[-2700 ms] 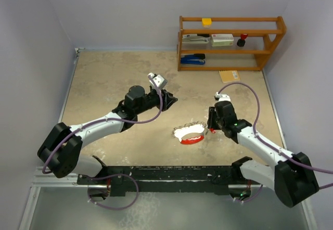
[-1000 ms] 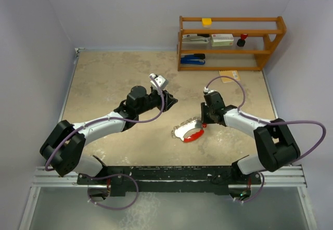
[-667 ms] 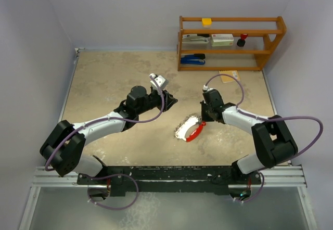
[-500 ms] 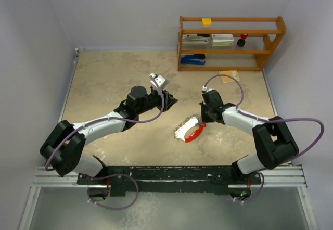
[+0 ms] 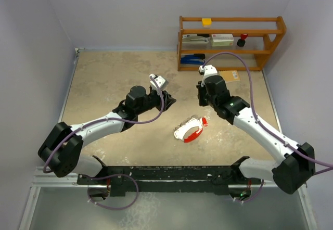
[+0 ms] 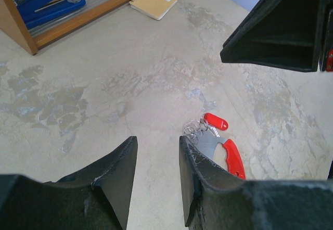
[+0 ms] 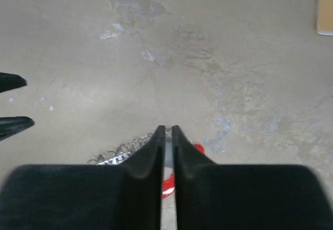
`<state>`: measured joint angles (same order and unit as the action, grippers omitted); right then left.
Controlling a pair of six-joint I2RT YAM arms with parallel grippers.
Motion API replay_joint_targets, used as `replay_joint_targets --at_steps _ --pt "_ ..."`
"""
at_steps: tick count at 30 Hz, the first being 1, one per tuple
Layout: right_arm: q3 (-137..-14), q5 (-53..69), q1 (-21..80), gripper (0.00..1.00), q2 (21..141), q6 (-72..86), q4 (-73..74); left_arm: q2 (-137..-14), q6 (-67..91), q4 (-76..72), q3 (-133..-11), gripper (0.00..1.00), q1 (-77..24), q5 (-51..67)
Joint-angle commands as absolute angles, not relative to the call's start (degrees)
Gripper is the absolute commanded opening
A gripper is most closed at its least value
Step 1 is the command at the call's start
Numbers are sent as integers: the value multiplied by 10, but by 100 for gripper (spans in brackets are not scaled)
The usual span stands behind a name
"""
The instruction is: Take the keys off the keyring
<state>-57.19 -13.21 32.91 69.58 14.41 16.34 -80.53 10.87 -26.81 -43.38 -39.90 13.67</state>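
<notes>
The keyring (image 5: 188,133), a red-and-white crescent fob with a chain of silvery rings, lies flat on the table between the arms. A small red-headed key (image 5: 204,122) lies at its upper right end, still joined to the rings. The left wrist view shows the fob (image 6: 225,154), the rings (image 6: 194,130) and the key (image 6: 216,121). My left gripper (image 5: 171,101) (image 6: 157,144) hovers open and empty to the left of the fob. My right gripper (image 5: 201,101) (image 7: 166,129) is shut with nothing in it, raised above the chain (image 7: 122,149) and key head (image 7: 197,148).
A wooden shelf (image 5: 231,42) stands at the back right, holding a blue stapler (image 6: 47,6), small boxes and a red-topped knob (image 5: 242,39). A yellow notepad (image 5: 229,75) (image 6: 154,1) lies on the table before it. Walls close in on both sides.
My right gripper shut down at the keyring's key end, shifted the fob slightly, then rose and drew back toward the shelf without it. The left arm stayed still.
</notes>
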Motion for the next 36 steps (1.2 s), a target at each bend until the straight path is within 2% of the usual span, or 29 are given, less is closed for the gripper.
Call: replay_joint_targets --at_steps 1,2,4,11,24,29,36 --pt "-555 -172 328 25 696 143 194 -785 92 -264 -453 36 -402 130" --pt "-547 -164 327 29 702 158 200 -784 92 -262 -452 36 -401 130" --pt "-537 -154 328 30 720 176 208 -782 93 -259 -450 36 -402 131" --pt "-503 -150 328 29 784 195 198 -777 92 -254 -446 36 -401 130" --pt "-505 -215 327 26 853 199 211 -794 98 -267 -443 36 -402 141" --pt "-511 -224 326 29 879 195 208 -798 99 -271 -443 36 -402 142" --pt "-514 -212 325 37 906 186 185 -805 99 -274 -446 36 -401 143"
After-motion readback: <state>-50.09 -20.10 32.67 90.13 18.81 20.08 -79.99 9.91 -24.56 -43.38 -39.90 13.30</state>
